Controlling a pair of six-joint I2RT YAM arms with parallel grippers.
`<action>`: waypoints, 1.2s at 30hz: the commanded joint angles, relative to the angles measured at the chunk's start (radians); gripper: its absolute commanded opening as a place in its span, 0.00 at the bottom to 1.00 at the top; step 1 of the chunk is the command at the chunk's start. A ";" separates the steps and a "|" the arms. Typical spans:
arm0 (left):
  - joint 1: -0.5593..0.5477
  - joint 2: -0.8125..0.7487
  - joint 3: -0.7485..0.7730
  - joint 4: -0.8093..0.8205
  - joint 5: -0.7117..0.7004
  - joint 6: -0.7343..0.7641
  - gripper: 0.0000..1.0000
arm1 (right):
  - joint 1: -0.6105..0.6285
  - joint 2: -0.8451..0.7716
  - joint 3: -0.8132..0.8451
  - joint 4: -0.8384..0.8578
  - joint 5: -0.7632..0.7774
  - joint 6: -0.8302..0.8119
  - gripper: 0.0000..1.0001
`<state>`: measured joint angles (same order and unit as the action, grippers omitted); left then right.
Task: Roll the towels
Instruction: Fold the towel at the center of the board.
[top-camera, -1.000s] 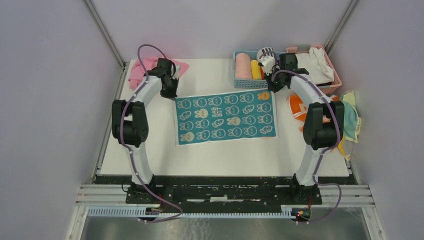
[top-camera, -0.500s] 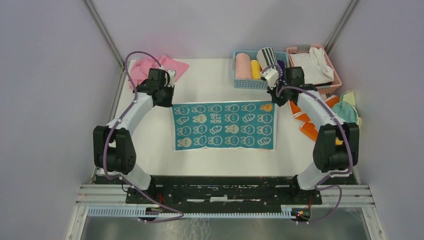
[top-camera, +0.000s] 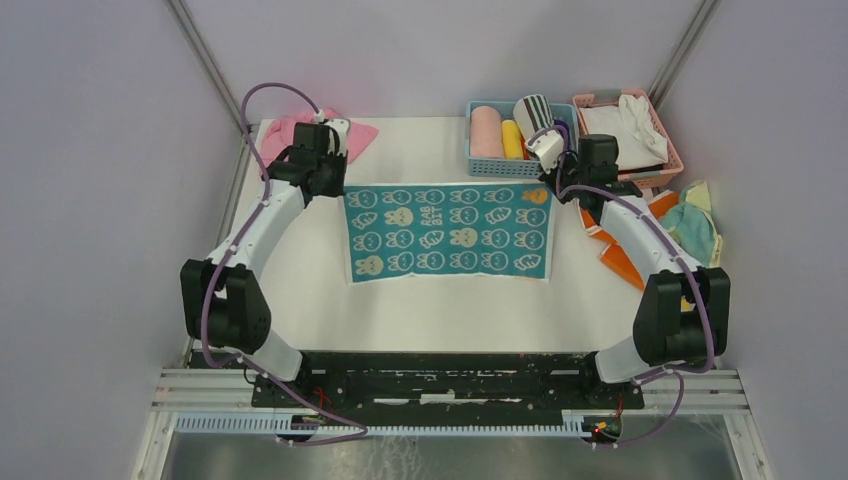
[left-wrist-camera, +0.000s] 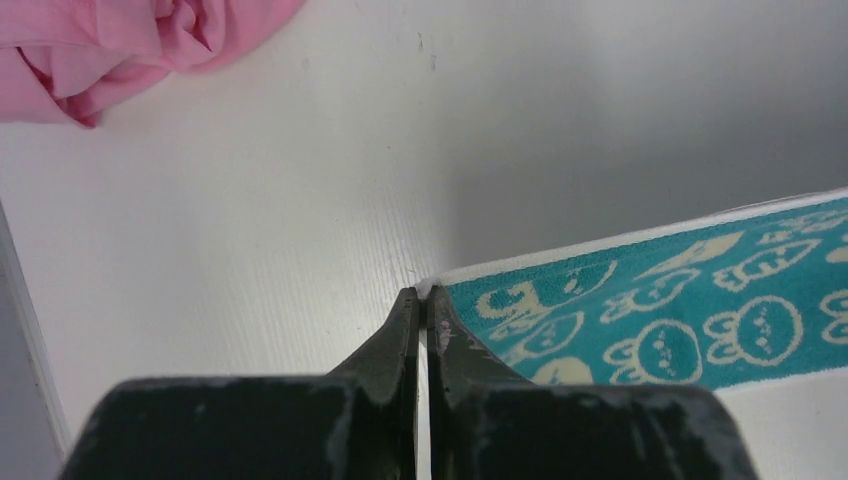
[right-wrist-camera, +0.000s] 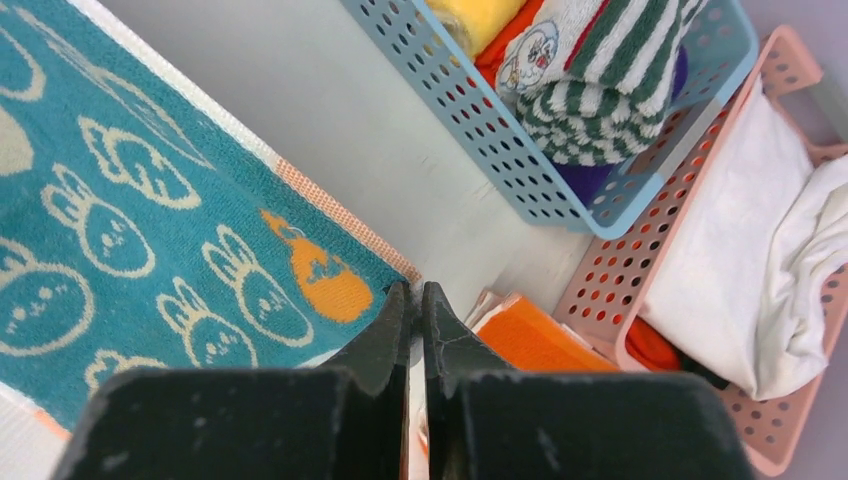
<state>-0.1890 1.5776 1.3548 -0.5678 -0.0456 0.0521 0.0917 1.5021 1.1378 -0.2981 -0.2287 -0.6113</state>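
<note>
Bunny towel (top-camera: 447, 232) is held up by its far edge, left pincer (left-wrist-camera: 422, 296) and right pincer (right-wrist-camera: 412, 291) pinching corners.

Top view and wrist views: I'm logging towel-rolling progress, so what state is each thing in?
Bunny towel: stretched out, far edge lifted, unrolled.
Left gripper: shut on the bunny towel's far left corner.
Right gripper: shut on its far right corner.
Blue basket: holds rolled towels.
Pink basket: holds loose white cloth.
Pink cloth: crumpled.
Orange towel: unrolled.

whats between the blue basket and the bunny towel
Only a bare strip of white table separates the blue basket and the bunny towel, seen in the right wrist view.
</note>
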 joint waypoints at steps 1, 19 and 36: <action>-0.007 -0.035 -0.019 0.033 -0.053 0.044 0.03 | 0.000 -0.032 -0.049 0.093 -0.022 -0.071 0.01; -0.040 -0.124 -0.317 0.069 -0.083 -0.080 0.03 | 0.055 -0.133 -0.282 0.067 0.030 -0.127 0.01; -0.051 -0.173 -0.435 0.056 -0.104 -0.260 0.08 | 0.237 -0.196 -0.217 -0.484 0.122 -0.211 0.01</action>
<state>-0.2382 1.4368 0.9466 -0.5247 -0.1257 -0.1215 0.3012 1.3087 0.8505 -0.5182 -0.1081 -0.7811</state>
